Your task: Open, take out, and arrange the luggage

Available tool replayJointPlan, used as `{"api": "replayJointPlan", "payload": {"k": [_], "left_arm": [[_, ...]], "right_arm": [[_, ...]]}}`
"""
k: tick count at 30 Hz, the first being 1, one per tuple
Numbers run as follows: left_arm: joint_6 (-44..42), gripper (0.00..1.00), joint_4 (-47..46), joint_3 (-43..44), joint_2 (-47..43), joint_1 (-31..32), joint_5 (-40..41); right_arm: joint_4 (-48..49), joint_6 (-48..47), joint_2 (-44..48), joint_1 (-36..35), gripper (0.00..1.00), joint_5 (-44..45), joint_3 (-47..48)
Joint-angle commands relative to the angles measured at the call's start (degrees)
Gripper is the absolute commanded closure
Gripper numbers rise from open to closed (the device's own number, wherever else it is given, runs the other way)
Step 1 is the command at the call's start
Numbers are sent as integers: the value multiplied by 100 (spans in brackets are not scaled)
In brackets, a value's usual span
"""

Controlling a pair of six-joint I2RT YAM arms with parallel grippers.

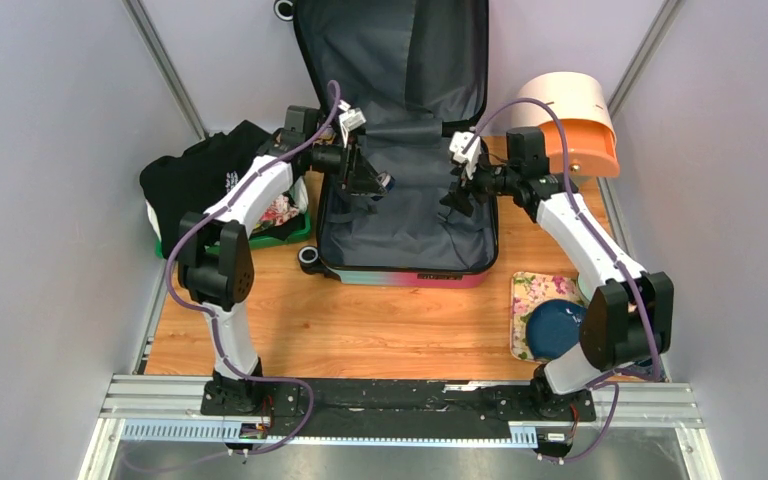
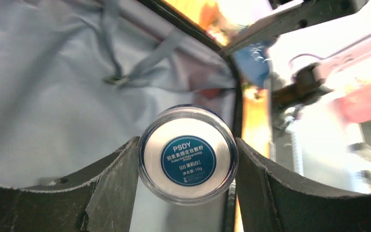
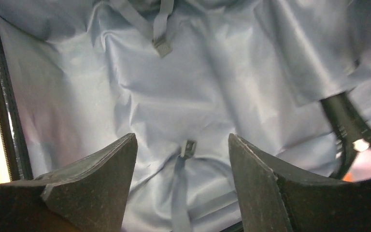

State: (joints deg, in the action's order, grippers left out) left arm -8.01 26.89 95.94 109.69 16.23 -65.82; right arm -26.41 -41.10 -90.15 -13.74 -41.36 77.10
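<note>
High rear overview — both wrist views close on the luggage lining

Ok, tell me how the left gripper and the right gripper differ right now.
The left gripper is closed on a small round jar with a blue label; the right gripper is open with nothing in it. The left gripper sits toward the left side of the luggage, the right gripper toward its right side. Both hang over the open luggage's grey lining.
</note>
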Motion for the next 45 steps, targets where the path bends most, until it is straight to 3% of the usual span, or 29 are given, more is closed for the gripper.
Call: {"api": "replayJointPlan", "payload": {"k": [1,3,4,6,8,22,25,36,39,45], "left_arm": [[3790,81,-3354,-904,-130,-84,-1345],[5836,81,-6051,-1663,-255,-146,-1179],[7403,81,-7813,-1893,-142,-199,-961],[7403,81,-7341,-1650,-71,-181,-898],[7367,82,-7559,-1614,-123,-138,-889],[7885,90,-7093,-990,-281,-15,-1108],[7920,90,-7128,-964,-334,90,-1126],[7684,91,-7049,-989,-395,196,-1274],[7517,92,-7014,-1086,-431,240,-1502],[7393,97,-7040,-1191,-352,284,-2188]], "right_arm": [[1461,-418,366,-59,24,-303,-370],[2112,370,384,-85,23,-276,-380],[2349,688,375,-103,22,-276,-450],[3481,1547,445,-173,21,-223,-669],[4559,1798,507,-296,19,-249,-1037],[7684,1527,578,-1008,13,-539,-2032],[7870,1456,455,-1096,13,-601,-2094],[7687,1421,190,-1281,11,-645,-1918],[6959,808,454,-1246,11,-855,-1971],[3771,-792,1210,-710,11,-1856,-1394]]}}
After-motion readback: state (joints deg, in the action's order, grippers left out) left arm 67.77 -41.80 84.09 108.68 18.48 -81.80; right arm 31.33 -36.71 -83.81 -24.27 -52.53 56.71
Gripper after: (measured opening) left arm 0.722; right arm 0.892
